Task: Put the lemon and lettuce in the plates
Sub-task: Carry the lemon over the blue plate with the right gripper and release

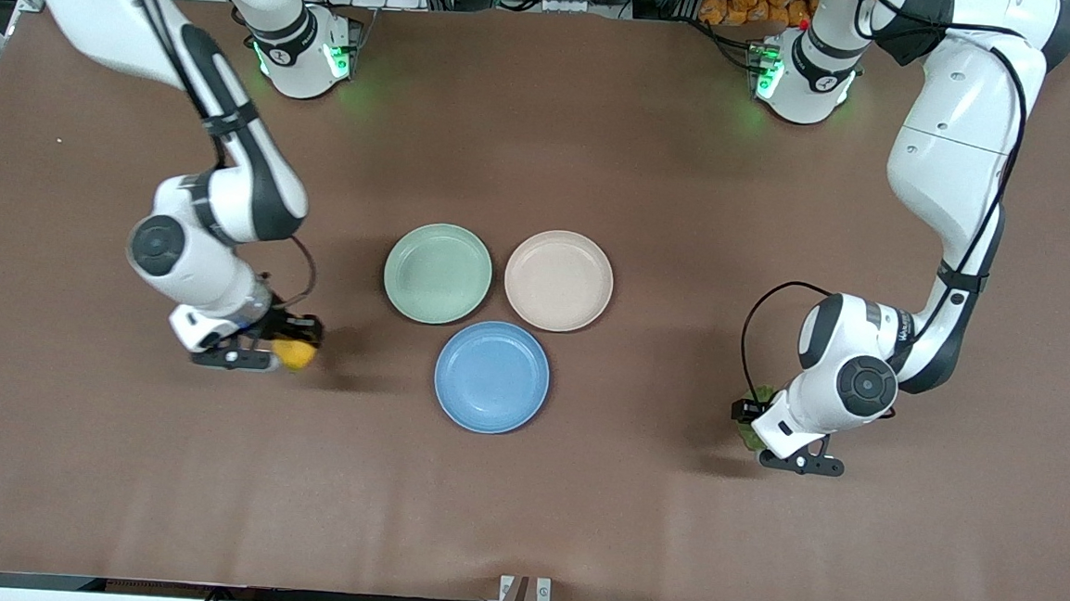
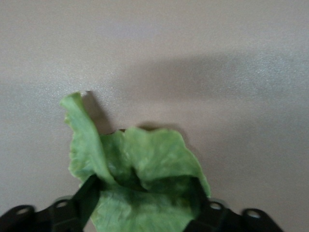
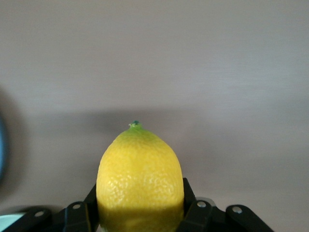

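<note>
My right gripper [image 1: 295, 349] is shut on the bright-yellow lemon [image 1: 296, 354] over bare table toward the right arm's end, beside the blue plate [image 1: 491, 377]. In the right wrist view the lemon [image 3: 140, 176] sits between the black fingers [image 3: 77, 215], its green tip pointing away. My left gripper [image 1: 752, 425] is closing on the crinkled green lettuce [image 1: 755, 409] over bare table toward the left arm's end. In the left wrist view the leaf [image 2: 145, 169] is bunched between the fingers [image 2: 87, 193]. The beige-pink plate [image 1: 558, 280] lies farther from the front camera than the blue one. Both plates hold nothing.
A pale mint-green plate [image 1: 437, 272] lies beside the beige-pink one, toward the right arm's end, and holds nothing. The three plates cluster at the middle of the brown table [image 1: 522, 504]. The arm bases stand at the table's edge farthest from the front camera.
</note>
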You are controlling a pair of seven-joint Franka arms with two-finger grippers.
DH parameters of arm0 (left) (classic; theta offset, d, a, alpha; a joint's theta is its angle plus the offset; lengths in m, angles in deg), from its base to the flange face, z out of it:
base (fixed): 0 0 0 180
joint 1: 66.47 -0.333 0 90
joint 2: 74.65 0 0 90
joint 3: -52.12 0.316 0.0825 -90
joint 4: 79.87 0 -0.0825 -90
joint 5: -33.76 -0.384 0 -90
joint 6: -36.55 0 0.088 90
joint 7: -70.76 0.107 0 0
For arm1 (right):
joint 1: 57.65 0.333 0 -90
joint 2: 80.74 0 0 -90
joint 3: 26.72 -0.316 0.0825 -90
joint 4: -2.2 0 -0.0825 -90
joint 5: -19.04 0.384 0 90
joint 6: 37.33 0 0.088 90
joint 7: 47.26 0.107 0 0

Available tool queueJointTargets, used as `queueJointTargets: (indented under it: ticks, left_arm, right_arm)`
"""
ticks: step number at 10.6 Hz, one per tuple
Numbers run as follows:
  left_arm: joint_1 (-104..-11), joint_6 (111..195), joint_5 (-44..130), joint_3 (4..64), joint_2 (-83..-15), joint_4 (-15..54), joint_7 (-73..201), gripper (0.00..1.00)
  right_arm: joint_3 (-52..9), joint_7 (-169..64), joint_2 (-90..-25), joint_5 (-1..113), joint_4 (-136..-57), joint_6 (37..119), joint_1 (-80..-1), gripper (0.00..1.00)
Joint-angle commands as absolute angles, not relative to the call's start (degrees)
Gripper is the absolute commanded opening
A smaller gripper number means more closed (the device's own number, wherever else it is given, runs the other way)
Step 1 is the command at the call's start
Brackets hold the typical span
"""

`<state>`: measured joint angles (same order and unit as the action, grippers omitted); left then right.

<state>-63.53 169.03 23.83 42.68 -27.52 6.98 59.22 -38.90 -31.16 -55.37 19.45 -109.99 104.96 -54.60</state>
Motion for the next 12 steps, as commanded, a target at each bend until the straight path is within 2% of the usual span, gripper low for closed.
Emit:
queueJointTargets:
  ticks: [1, 5, 8, 12]
  left_arm:
    - [-63.6, 169.1, 22.3, 42.6, -27.0, 5.7, 59.3, 0.0]
    - [-63.4, 168.9, 22.2, 42.5, -28.9, 5.8, 59.2, 0.0]
    - [-63.2, 165.9, 22.3, 41.8, -33.3, 7.0, 55.6, 0.0]
    - [-62.9, 165.4, 22.4, 40.0, -42.8, 17.7, 50.0, 0.0]
  right_arm:
    - [-42.4, -23.7, -54.2, 20.4, -105.7, 103.9, -52.0, 0.0]
    - [-43.2, -11.4, -44.7, 19.2, -93.1, 104.7, -42.5, 0.0]
    - [-43.2, -2.8, -38.8, 12.2, -89.0, 105.1, -39.2, 0.0]
    - [-43.2, 4.2, -32.9, 7.2, -82.1, 107.1, -36.5, 0.01]
